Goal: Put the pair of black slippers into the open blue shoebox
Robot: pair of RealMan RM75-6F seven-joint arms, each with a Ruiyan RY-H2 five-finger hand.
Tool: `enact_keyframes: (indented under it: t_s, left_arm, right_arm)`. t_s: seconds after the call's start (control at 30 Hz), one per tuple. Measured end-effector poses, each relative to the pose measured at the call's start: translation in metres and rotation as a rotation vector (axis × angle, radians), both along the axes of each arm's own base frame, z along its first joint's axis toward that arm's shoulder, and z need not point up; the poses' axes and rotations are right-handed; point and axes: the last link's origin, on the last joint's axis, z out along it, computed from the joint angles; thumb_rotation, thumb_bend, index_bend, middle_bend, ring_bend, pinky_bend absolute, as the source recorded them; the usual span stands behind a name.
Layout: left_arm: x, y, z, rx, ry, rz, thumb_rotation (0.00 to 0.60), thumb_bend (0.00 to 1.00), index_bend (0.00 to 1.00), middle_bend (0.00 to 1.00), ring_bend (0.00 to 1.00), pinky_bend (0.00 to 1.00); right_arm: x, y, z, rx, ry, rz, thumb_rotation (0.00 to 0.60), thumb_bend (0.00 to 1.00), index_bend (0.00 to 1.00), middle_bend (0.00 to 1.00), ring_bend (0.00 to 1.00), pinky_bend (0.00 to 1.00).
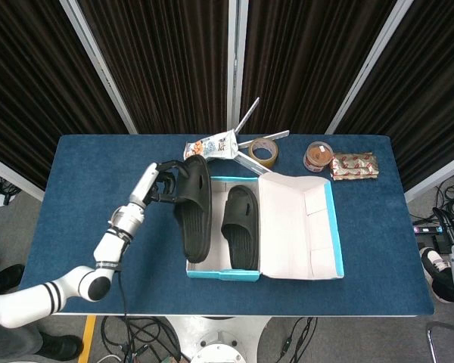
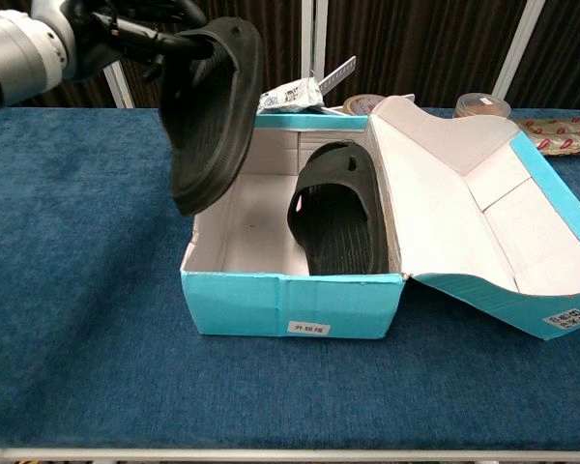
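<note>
My left hand grips one black slipper by its strap end and holds it in the air, tilted, over the left wall of the open blue shoebox. The other black slipper lies sole-down inside the box, towards its right side. The box lid lies open to the right. My right hand shows only at the right edge of the head view.
Along the table's far edge lie a snack packet, a metal tool, a tape roll, a round tin and a wrapped packet. Blue cloth covers the table.
</note>
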Motion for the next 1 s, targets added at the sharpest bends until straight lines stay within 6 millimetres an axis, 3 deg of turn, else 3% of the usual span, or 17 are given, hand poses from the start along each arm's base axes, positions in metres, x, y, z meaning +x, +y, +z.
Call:
enact_keyframes:
  t_s: [0.27, 0.6, 1.0]
  left_arm:
    - [0.016, 0.002, -0.034, 0.076, -0.015, -0.076, 0.600, 0.02, 0.49, 0.46, 0.72, 0.77]
    - [0.010, 0.000, -0.063, 0.249, 0.053, -0.138, 0.600, 0.01, 0.49, 0.47, 0.72, 0.76]
    - [-0.006, -0.020, -0.094, 0.111, 0.006, -0.036, 0.600, 0.00, 0.48, 0.48, 0.73, 0.76]
  right_arm:
    - [0.000, 0.001, 0.000, -0.001, 0.002, -0.006, 0.600, 0.13, 0.00, 0.12, 0.00, 0.08]
    - [0.000, 0.003, 0.001, -0.006, 0.000, -0.008, 0.600, 0.13, 0.00, 0.12, 0.01, 0.08]
    - [0.000, 0.004, 0.001, -0.005, -0.007, -0.004, 0.600, 0.13, 0.00, 0.12, 0.00, 0.08]
